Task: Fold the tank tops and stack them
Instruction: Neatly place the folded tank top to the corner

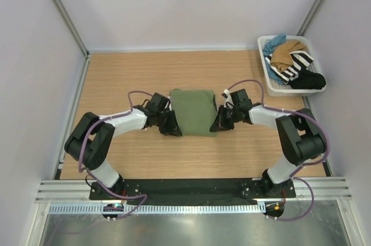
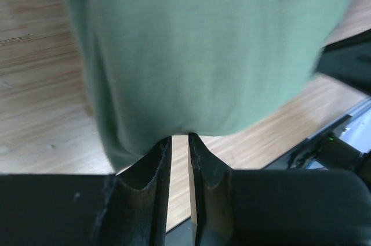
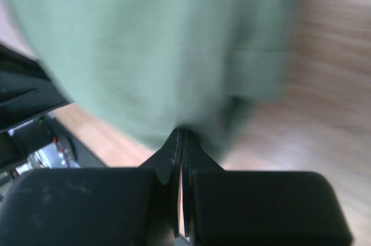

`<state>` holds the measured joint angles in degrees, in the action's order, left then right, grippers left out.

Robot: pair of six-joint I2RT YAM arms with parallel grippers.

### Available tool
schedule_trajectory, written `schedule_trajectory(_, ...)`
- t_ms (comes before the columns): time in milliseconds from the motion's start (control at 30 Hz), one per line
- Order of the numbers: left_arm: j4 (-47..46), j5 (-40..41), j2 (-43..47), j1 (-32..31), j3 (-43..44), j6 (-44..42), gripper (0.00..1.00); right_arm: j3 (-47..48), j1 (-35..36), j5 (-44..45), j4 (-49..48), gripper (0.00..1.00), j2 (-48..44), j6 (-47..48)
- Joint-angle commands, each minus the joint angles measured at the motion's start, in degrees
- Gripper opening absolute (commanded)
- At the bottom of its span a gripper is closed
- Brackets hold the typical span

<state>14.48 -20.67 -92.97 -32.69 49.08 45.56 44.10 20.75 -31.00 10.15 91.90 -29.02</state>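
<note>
soft olive green tank top [image 1: 193, 111] lies folded, a rounded rectangle mid woodgrain table [image 1: 116, 78]. left gripper [image 1: 171, 125] at its 8 o'clock, a slit apart, grip unclear. right gripper [image 1: 219, 122] at 4 o'clock, pressed together.

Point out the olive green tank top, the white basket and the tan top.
olive green tank top [image 1: 193, 111], top view, middle of cloth.
white basket [image 1: 275, 89], top view, near wall.
tan top [image 1: 287, 53], top view, bunched middle.
</note>
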Motion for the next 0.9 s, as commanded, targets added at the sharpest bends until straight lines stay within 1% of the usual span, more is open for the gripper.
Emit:
schedule_trajectory(0, -6.91, -0.61, -2.3, 1.92, -2.84, 0.32, 0.18, -1.82, -4.05, 0.41, -3.56, 0.01, 4.06, 0.89)
schedule_trajectory(133, -6.4, 2.29, -0.47, 2.54, -5.48, -0.73, 0.19, -2.61, -5.28, 4.28, -2.16, 0.01, 3.47, 1.68)
schedule_trajectory(200, -4.91, 3.43, 3.83, 2.28, -5.92, -1.09, 0.27, -2.44, -5.28, 5.08, -1.45, 0.02, 2.15, 1.94)
schedule_trajectory(233, -4.12, 5.44, 5.41, 2.02, -6.1, -1.52, 0.31, -2.26, -5.28, 4.9, -0.84, 0.14, 0.23, 1.94)
schedule_trajectory(267, -3.15, 6.59, 7.43, 1.4, -5.93, -1.7, 0.43, -2.17, -5.28, 5.07, -0.49, 0.18, -1.01, 2.03)
schedule_trajectory(300, -1.05, 7.91, 10.67, 1.22, -5.75, -1.79, 0.47, -2.0, -5.2, 5.42, -0.05, 0.25, -2.15, 2.21)
schedule_trajectory(333, 0.01, 9.66, 12.44, 1.05, -5.23, -1.88, 0.53, -1.74, -5.28, 6.04, 1.52, 0.29, -4.68, 2.3)
schedule_trajectory(400, 2.55, 11.6, 15.26, 1.05, -4.26, -1.79, 0.59, -0.77, -5.2, 8.32, 3.55, 0.34, -6.98, 3.08)
schedule_trajectory(433, 3.27, 13.88, 15.45, 1.05, -2.95, -1.88, 0.62, -0.33, -5.28, 9.2, 5.39, 0.39, -7.95, 3.44)
schedule_trajectory(500, 5.03, 15.91, 14.84, 1.05, -1.28, -2.05, 0.63, 0.98, -5.28, 11.31, 7.24, 0.43, -10.77, 3.96)
schedule_trajectory(567, 5.56, 16.45, 11.33, 1.13, 2.24, -2.14, 0.63, 2.13, -5.28, 13.59, 10.23, 0.46, -13.22, 4.67)
schedule_trajectory(600, 5.47, 16.36, 9.84, 1.13, 3.47, -2.14, 0.62, 2.66, -5.28, 16.39, 11.02, 0.47, -13.84, 4.84)
schedule_trajectory(633, 5.47, 16.45, 6.52, 1.13, 6.09, -2.06, 0.62, 4.05, -5.37, 17.81, 12.94, 0.48, -14.63, 4.93)
schedule_trajectory(667, 5.04, 16.71, 5.01, 1.13, 7.33, -1.97, 0.61, 4.76, -5.37, 19.3, 13.75, 0.48, -15.25, 4.85)
schedule_trajectory(700, 5.03, 18.45, 3.34, 1.13, 8.65, -1.71, 0.59, 5.99, -5.46, 21.58, 14.97, 0.48, -16.65, 4.58)
schedule_trajectory(733, 5.29, 19.25, -0.42, 1.22, 11.36, -1.62, 0.52, 6.61, -5.55, 22.38, 15.42, 0.48, -17.36, 3.97)
schedule_trajectory(767, 7.04, 20.13, -2.37, 1.4, 12.87, -1.44, 0.48, 7.14, -5.64, 22.91, 15.77, 0.48, -17.98, 3.88)
schedule_trajectory(800, 8.62, 22.92, -4.83, 1.66, 14.71, -1.27, 0.46, 8.01, -5.81, 23.18, 16.12, 0.48, -19.29, 3.62)
schedule_trajectory(833, 9.94, 23.91, -8.16, 1.92, 18.21, -1.26, 0.44, 8.46, -5.81, 23.7, 16.65, 0.48, -19.91, 3.18)
schedule_trajectory(867, 10.91, 24.79, -9.85, 2.01, 19.29, -1.35, 0.44, 8.72, -5.9, 23.88, 16.83, 0.48, -20.52, 3.18)
